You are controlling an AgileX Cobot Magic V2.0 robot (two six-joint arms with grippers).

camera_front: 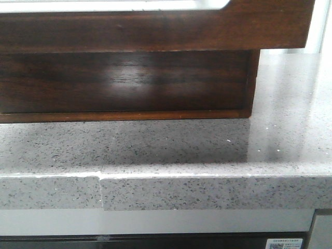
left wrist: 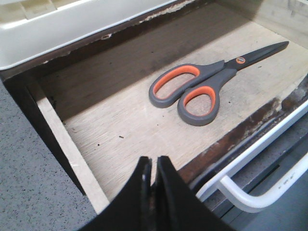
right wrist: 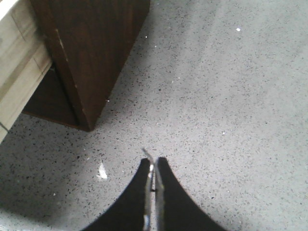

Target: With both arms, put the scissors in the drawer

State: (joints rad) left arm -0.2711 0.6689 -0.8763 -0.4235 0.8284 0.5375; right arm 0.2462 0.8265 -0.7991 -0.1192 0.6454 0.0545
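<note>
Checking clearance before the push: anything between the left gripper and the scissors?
Nothing. In the left wrist view, only the drawer's bare pale floor lies between the shut left gripper and the scissors.

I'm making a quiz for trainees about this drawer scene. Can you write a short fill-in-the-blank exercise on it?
1. The scissors lie flat inside the ____.
2. The scissors' handle loops are lined in ____.
3. The left gripper holds nothing; its jaws are ____.
4. The right gripper hangs over the speckled grey ____.

Missing words: drawer; orange; shut; countertop
</note>
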